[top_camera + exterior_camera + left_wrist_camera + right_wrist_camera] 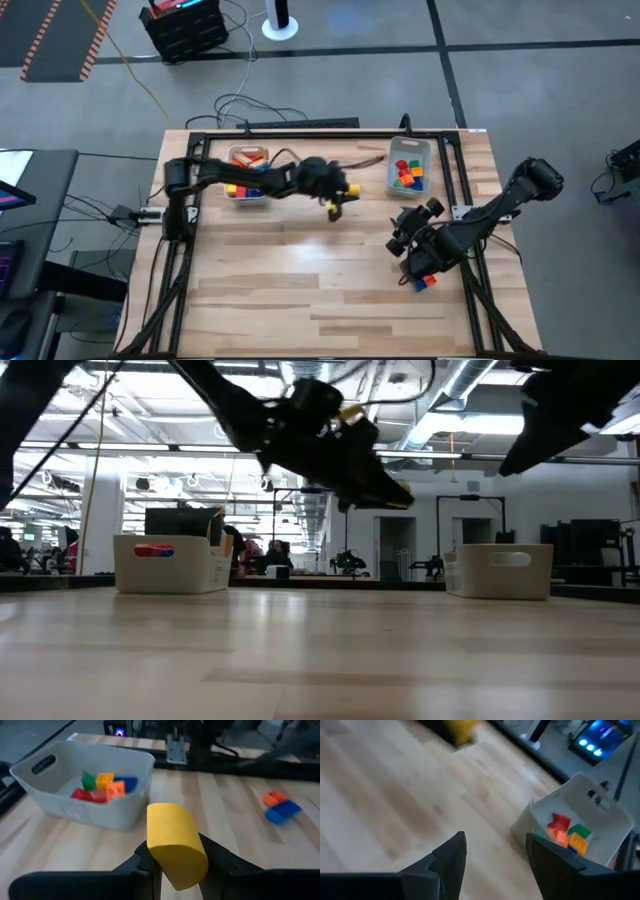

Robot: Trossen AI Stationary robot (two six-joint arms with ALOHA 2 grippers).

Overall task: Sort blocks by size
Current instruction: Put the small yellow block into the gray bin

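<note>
My left gripper [337, 203] is shut on a yellow block [175, 845] and hangs over the middle of the table, between the two clear bins. The left bin [248, 172] holds long blocks. The right bin [410, 165] holds short red, green, yellow, orange and blue blocks [102, 787]. My right gripper [495, 855] is open and empty, above the table's right side [402, 238], facing the right bin [575, 832]. An orange and a blue block [280, 807] lie on the table near the right edge [425, 282]. My left gripper pinches the yellow block's two opposite sides [162, 857] between its two fingers [217, 855]. The block sticks out past the fingertips. The low view shows the block [400, 495] lifted well clear of the table.
Black frame rails [455, 150] run along the table's far, left and right edges. Bare wood [300, 290] covers the near half of the table. The right arm [500, 205] slants in from the right edge.
</note>
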